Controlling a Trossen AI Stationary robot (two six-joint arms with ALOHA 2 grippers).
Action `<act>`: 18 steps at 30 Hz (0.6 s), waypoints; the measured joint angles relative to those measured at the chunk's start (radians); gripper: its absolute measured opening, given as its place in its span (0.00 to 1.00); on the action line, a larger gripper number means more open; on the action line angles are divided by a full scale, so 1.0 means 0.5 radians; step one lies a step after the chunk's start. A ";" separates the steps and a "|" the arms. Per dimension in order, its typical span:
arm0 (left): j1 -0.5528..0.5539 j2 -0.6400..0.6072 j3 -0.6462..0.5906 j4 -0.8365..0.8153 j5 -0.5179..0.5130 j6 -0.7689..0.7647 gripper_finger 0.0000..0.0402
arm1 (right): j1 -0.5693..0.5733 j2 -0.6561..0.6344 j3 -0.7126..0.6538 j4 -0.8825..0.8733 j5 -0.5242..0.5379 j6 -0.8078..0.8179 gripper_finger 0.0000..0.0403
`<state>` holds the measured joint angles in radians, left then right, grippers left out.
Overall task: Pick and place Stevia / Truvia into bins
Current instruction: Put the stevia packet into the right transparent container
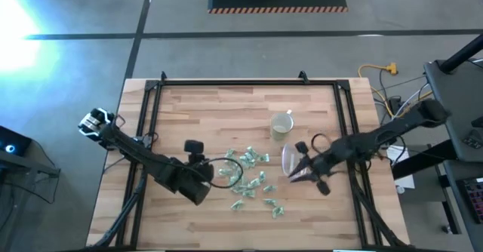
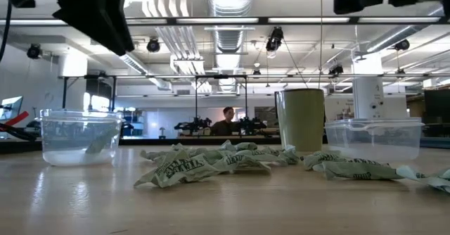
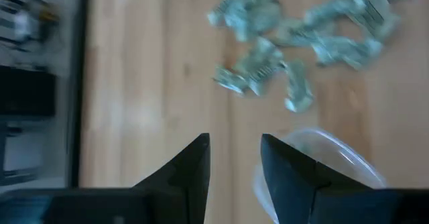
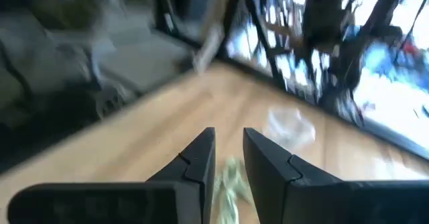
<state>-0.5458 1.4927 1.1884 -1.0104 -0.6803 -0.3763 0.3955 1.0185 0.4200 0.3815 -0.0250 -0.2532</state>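
Two clear tubs stand on the table: a round tub (image 2: 79, 136) under the left gripper (image 3: 234, 160), fingers apart and empty, and a rectangular tub (image 2: 374, 138) beside the right gripper (image 4: 228, 158). The right fingers hold nothing. About fifteen packets (image 1: 251, 178) (pale green) lie scattered between the tubs, and one mug (image 1: 281, 124) stands behind them.

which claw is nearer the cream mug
Right. The right claw sits just below the mug in the high view, beside the rounded-rectangular bin. The left claw is farther off, across the packet pile, over the round bin.

Crumpled green-white packets (image 1: 253, 178) heaped between two clear tubs (image 2: 79, 136).
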 joint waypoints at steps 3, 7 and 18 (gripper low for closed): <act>-0.002 -0.064 -0.041 0.039 -0.097 -0.001 0.29 | 0.120 0.275 0.269 -0.307 0.294 0.023 0.17; -0.003 -0.113 -0.084 0.080 -0.193 -0.006 0.29 | 0.214 0.656 0.604 -0.671 0.458 0.181 0.17; -0.020 -0.137 -0.101 0.103 -0.236 -0.018 0.29 | 0.340 1.429 1.440 -1.552 0.477 0.699 0.17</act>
<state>-0.5557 1.4239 1.1381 -0.9588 -0.7985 -0.3855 0.5655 1.7332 1.1400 -0.3947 0.2136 0.0964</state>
